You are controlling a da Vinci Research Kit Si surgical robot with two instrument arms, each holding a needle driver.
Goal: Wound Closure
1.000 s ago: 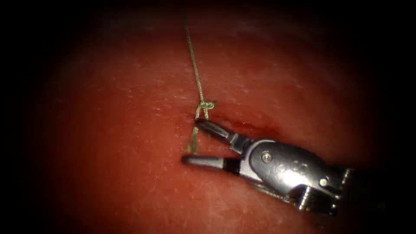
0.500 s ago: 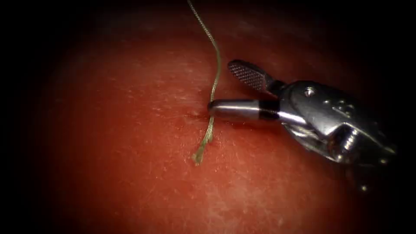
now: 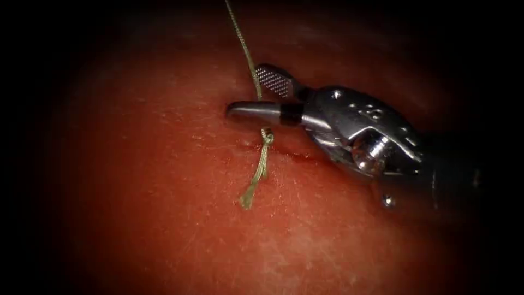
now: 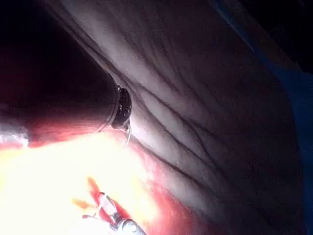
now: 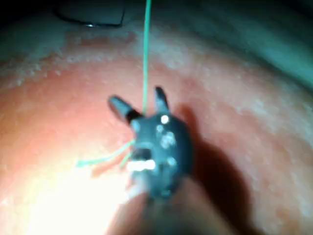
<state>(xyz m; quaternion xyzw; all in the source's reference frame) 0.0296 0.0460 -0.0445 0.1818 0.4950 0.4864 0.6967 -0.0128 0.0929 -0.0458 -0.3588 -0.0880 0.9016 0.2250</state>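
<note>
Red, glistening tissue [image 3: 164,180]; pale olive-green thread [image 3: 256,169] with a frayed end; silver end effector [image 3: 256,93], one jaw face cross-hatched.

My right tool [image 3: 256,93] is polished, shiny metal; one jaw has a rough cross-hatched face, the other a smooth rounded back with a matt black band behind it. The thread [image 3: 244,48] looks like twisted pale green fibre, fraying at its cut end [image 3: 250,195]. The tissue [image 3: 164,207] is wet, glossy and finely pebbled.
</note>
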